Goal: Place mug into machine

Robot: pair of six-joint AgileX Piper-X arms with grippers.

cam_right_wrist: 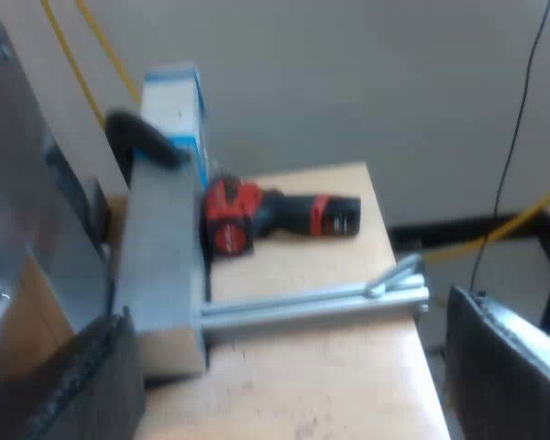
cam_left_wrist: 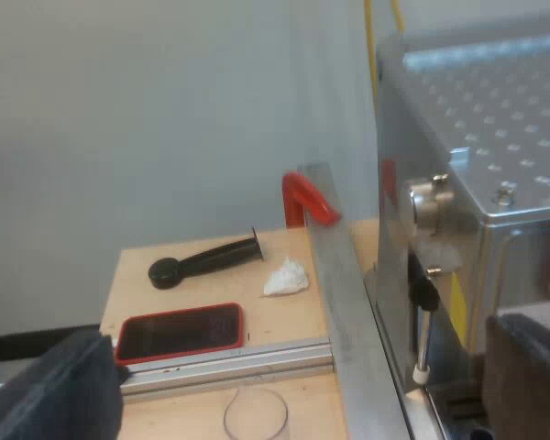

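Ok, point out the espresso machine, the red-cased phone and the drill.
espresso machine (cam_left_wrist: 495, 110), left wrist view, on its perforated top panel.
red-cased phone (cam_left_wrist: 179, 332), left wrist view, on the middle of its dark screen.
drill (cam_right_wrist: 289, 214), right wrist view, on its dark body.

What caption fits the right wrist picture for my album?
Open right pincer over a wooden table bearing a red cordless drill.

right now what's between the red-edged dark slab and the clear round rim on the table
A metal rail lies between the red-edged slab and the clear rim, touching neither as far as I can tell; the left wrist view shows it.
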